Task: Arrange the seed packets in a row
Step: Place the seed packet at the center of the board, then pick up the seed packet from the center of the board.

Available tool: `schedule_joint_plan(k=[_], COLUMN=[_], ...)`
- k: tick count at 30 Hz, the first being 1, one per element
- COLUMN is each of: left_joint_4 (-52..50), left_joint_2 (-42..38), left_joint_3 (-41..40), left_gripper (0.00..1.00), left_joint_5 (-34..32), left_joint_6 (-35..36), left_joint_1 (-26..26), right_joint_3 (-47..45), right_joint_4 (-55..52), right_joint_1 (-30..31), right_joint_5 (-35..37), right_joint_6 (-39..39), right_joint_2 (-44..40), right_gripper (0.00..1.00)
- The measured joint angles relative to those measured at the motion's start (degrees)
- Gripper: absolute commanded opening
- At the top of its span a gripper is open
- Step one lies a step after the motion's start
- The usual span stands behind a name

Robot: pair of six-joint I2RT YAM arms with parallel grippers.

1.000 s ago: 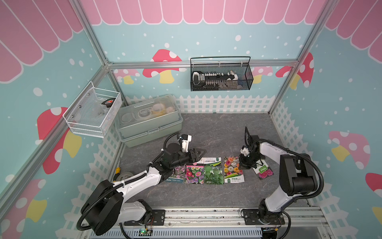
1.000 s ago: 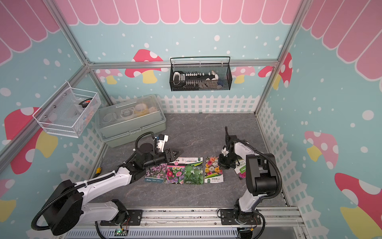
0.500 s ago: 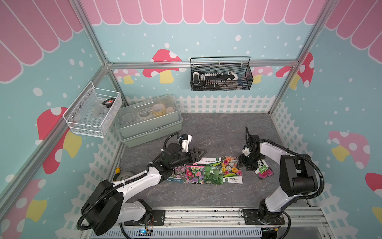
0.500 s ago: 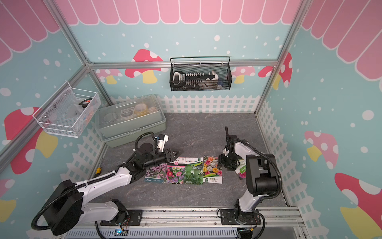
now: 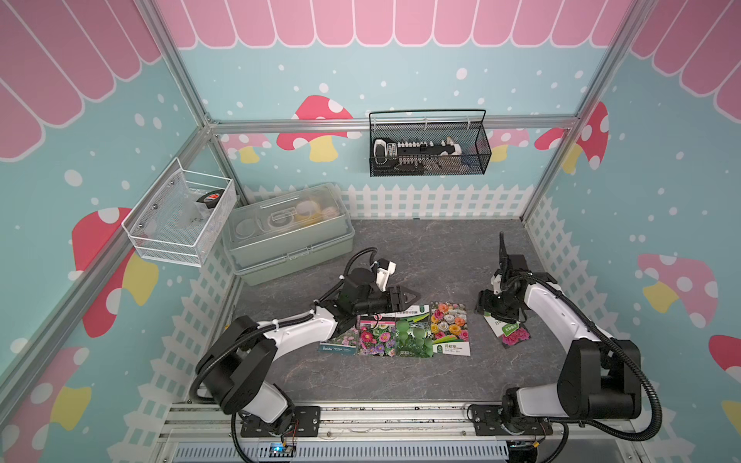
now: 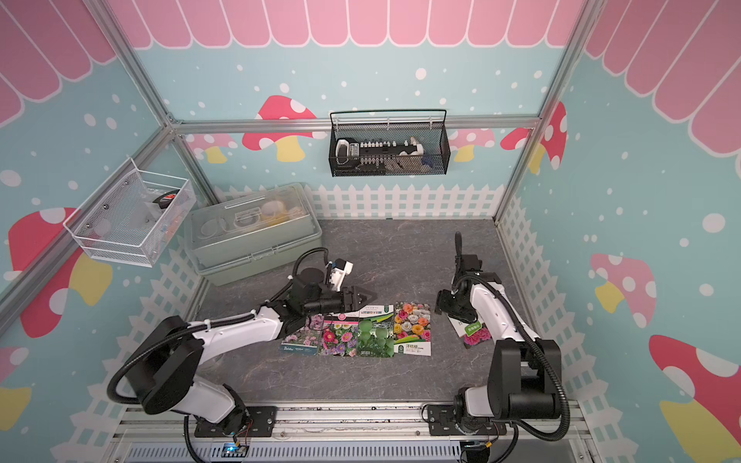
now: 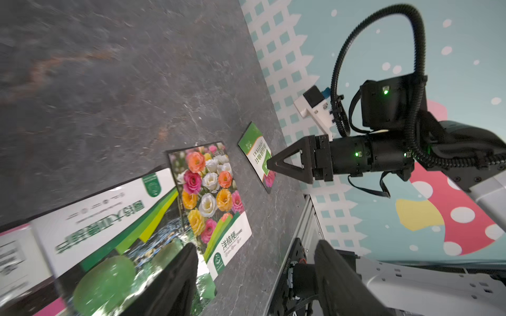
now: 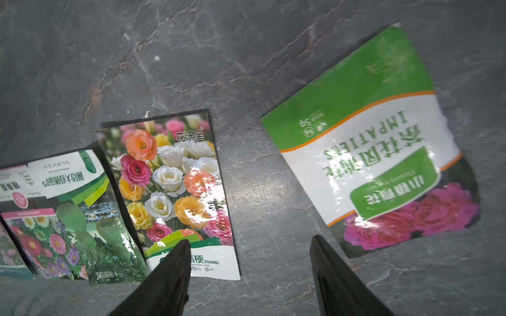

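**Top views:** Four seed packets [image 5: 395,334] [image 6: 357,334] lie side by side in a row at the centre of the grey tabletop [image 5: 433,248] [image 6: 393,248], their edges touching or slightly overlapping. From left to right they are a purple-flower packet [image 5: 339,342], a pink-daisy packet [image 5: 377,336], a green-plant packet [image 5: 413,334] and a mixed-bloom packet [image 5: 449,328]. A fifth packet [image 5: 511,332] [image 6: 475,332], green and white with pink blooms, lies tilted and apart at the right of the row. The left gripper [image 5: 415,298] [image 6: 371,298] hangs at the row's upper edge, above the green-plant packet. The right gripper [image 5: 490,310] [image 6: 450,310] points down over the fifth packet's upper left end.

**Left wrist view:** The left gripper [image 7: 254,276] stands wide at the bottom of the frame, with nothing between its fingers [image 7: 180,273]. The green-plant packet [image 7: 109,219] fills the lower left and the mixed-bloom packet [image 7: 213,197] sits at centre. Right of centre, the right gripper [image 7: 269,164] has its tip at the fifth packet [image 7: 254,149]. They do not touch.

**Right wrist view:** The right gripper [image 8: 249,276] is spread wide at the bottom edge, with the mixed-bloom packet's lower right corner and bare tabletop [image 8: 262,191] between its fingers [image 8: 169,279]. The fifth packet [image 8: 377,153] lies askew at the right of the frame and the mixed-bloom packet [image 8: 175,191] left of centre. The green-plant packet [image 8: 82,213] and the pink-daisy packet [image 8: 41,240] run off toward the lower left.
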Motion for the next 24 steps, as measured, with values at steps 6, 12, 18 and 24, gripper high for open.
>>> schedule_joint_plan(k=[6, 12, 18, 24], left_joint_4=[2.01, -4.07, -12.48, -17.38], left_joint_2=[15.61, 23.63, 30.14, 37.86], left_joint_3=[12.85, 24.61, 37.46, 47.19], left_gripper=[0.72, 0.72, 0.73, 0.73], left_joint_5=[6.21, 8.72, 9.01, 9.31], left_joint_6=[-5.2, -5.79, -4.46, -4.72], left_joint_1=[-5.01, -8.72, -11.21, -13.42], right_joint_3=[0.44, 0.7, -1.25, -2.03], right_joint_4=[0.37, 1.79, 4.28, 8.04], right_joint_1=[-5.62, -11.5, -15.74, -19.65], right_joint_5=[0.52, 0.7, 2.16, 1.31], right_joint_6=[0.0, -0.28, 0.52, 0.42], right_joint_2=[-0.02, -0.44, -1.25, 3.45], right_gripper=[0.75, 0.89, 0.91, 0.88])
